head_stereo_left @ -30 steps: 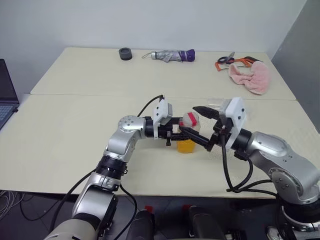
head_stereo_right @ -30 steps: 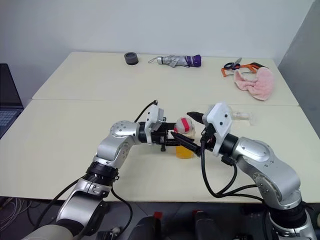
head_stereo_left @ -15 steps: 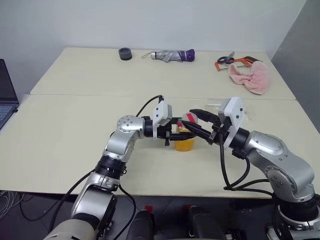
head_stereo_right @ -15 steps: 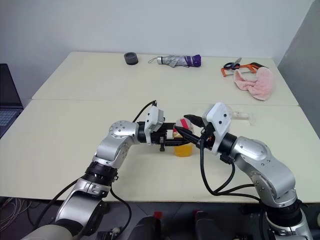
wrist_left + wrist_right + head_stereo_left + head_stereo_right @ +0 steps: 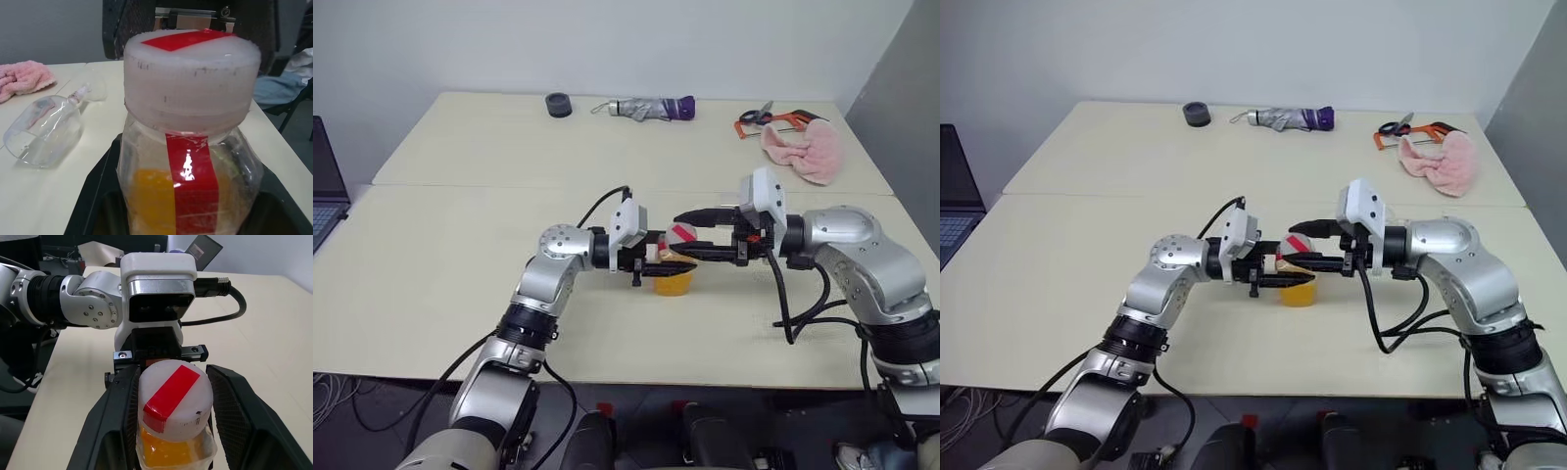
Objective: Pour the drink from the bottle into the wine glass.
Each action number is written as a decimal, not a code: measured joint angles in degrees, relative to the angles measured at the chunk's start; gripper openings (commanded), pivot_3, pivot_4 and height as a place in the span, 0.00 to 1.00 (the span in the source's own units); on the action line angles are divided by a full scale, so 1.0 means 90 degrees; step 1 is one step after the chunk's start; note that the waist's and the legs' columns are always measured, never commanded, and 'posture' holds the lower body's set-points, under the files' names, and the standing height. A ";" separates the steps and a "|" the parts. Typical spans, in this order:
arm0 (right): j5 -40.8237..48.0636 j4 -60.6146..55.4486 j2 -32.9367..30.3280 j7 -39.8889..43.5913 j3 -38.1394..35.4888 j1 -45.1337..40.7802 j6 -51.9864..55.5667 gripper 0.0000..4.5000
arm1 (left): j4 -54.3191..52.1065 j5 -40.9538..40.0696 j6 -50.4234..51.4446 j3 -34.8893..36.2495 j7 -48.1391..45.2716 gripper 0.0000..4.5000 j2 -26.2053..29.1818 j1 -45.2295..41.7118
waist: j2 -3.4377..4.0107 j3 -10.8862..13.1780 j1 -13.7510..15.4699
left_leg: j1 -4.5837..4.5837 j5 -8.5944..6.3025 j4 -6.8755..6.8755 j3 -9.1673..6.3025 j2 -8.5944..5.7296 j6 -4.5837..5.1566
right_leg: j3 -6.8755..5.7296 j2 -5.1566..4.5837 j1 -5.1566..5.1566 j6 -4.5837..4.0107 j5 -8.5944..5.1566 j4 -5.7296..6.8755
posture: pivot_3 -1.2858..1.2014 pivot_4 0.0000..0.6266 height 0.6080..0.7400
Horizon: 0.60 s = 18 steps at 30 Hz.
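Nothing poured yet: bottle point(image 5: 674, 266) is held capped above the surface, left tool point(image 5: 658, 265) clamped on its body, right tool point(image 5: 171, 423) half-open around the cap point(image 5: 174, 396); glass point(image 5: 44, 129) lies beside the bottle.

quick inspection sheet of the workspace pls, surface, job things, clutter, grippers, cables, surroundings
surface: two pale tables pushed together, a seam between them.
job's things: bottle upright near the front middle, cap on, orange drink in its lower part; wine glass lying on its side, apart from the bottle.
clutter: along the far edge, dark round object, folded umbrella, scissors, orange-handled tool, pink cloth.
grippers: left gripper shut on the bottle's body; right gripper with a finger either side of the cap, contact not clear.
cables: black cables looped along both arms.
surroundings: white wall behind, laptop at the left edge.
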 measured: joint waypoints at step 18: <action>-0.0925 -0.2842 0.1987 -0.4679 0.0109 0.1961 0.1182 1.00 | 0.0583 -0.0020 0.0085 0.0038 0.0186 0.42 -0.0110 -0.0415 | 0.0000 0.0000 -0.0008 | 0.0002 0.0002 0.0004 0.0002 -0.0001 -0.0003 | 0.0007 0.0006 -0.0003 0.0002 -0.0001 0.0008 | 0.52 0.24 1.00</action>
